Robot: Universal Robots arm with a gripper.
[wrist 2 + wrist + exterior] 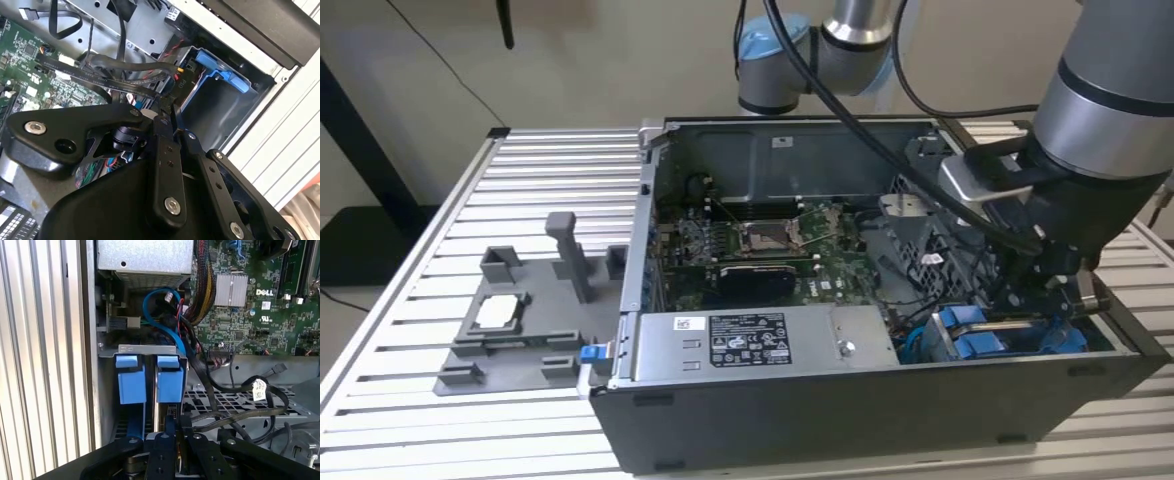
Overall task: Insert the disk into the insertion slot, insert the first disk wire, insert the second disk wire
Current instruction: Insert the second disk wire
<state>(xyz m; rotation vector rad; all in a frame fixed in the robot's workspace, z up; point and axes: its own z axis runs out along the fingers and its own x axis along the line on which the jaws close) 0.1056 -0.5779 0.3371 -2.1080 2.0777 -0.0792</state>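
Here the slatted metal surface (467, 200) carries an open computer case (881, 420). Inside it, at the exterior view's right, stands the drive cage with its insertion slot (131, 390). The disk (169, 385), in its blue carrier, sits upright in the cage. The end effector (174, 432) hangs directly over it, fingers clenched together.
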